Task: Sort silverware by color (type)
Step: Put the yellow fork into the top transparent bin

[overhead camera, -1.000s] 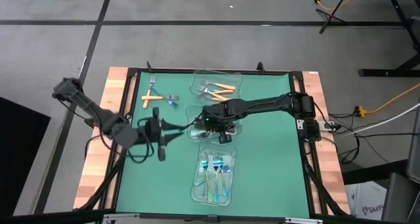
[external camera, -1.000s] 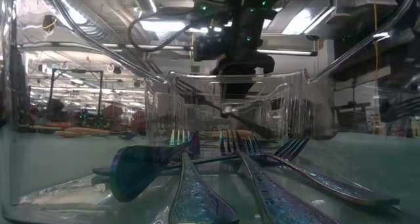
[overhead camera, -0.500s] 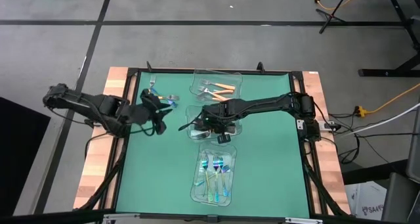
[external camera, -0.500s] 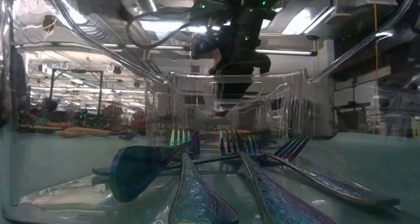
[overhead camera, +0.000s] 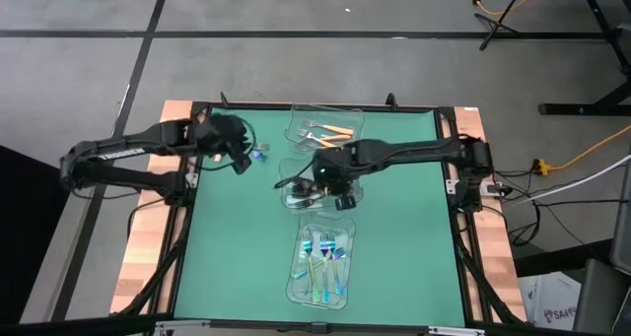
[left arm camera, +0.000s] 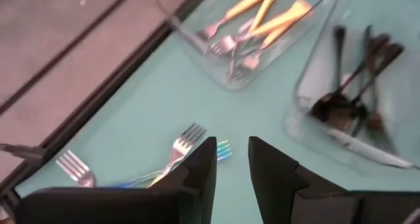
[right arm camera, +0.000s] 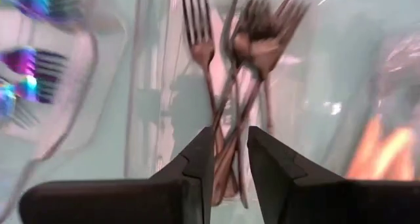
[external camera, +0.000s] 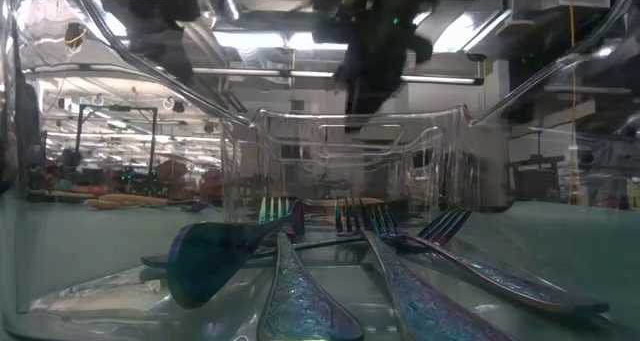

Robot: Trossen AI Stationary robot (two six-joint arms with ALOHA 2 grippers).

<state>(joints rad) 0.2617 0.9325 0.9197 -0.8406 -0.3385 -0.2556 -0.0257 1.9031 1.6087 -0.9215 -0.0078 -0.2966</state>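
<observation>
Three clear plastic trays sit in a row on the green worktop — glossy blue-teal forks nearest, dark forks in the middle, orange-handled forks farthest. The right hand hovers over the dark forks, fingers parted, empty. The left hand, slightly open, hangs above loose forks.

Orange-handled forks piled at the far end, dark grey ones bunched in the middle, shiny blue-teal ones lying flat nearest, plus a few loose strays off to the left.
</observation>
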